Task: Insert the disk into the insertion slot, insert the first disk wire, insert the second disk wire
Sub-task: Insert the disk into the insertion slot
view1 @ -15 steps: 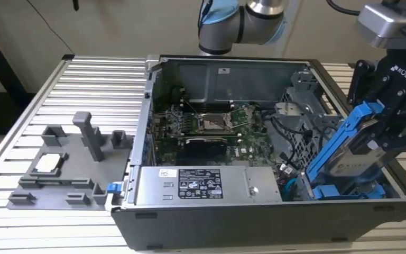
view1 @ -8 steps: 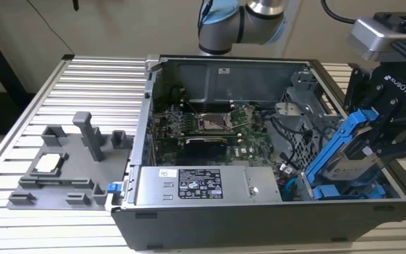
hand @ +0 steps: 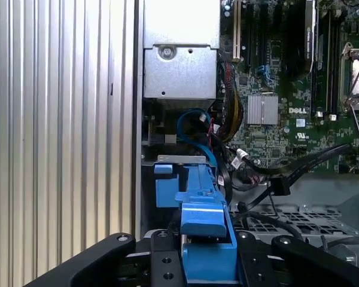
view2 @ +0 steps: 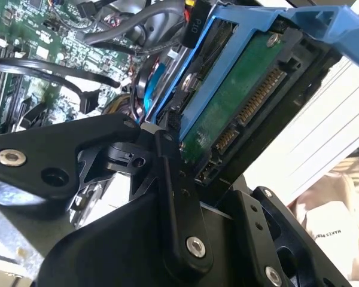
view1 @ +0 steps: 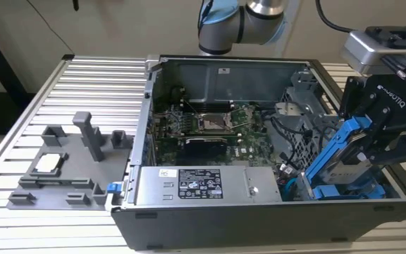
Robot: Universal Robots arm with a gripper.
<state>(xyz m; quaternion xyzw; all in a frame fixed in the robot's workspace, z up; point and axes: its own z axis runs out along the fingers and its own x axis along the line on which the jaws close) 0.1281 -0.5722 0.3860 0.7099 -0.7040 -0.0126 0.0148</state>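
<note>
In the exterior view my gripper [view1: 374, 144] hangs over the right front corner of the open computer case and is shut on the disk [view1: 335, 153]. The disk is tilted steeply in its blue carrier, its lower end dipping into the grey perforated drive cage that holds the insertion slot [view1: 298, 142]. Its green underside with gold connectors [view2: 239, 101] faces the second wrist view, between the black fingers [view2: 172, 197]. In the first wrist view the blue carrier [hand: 203, 236] sits between the jaws above the cage [hand: 299, 220]. Loose black cables [hand: 287, 173] lie beside the cage.
A second blue carrier [view1: 348, 191] lies at the cage bottom. The green motherboard [view1: 210, 124] fills the case middle, with a silver power supply box [view1: 196, 185] in front. A grey fixture [view1: 69, 164] stands on the ribbed table [view1: 104, 84] on the exterior view's left.
</note>
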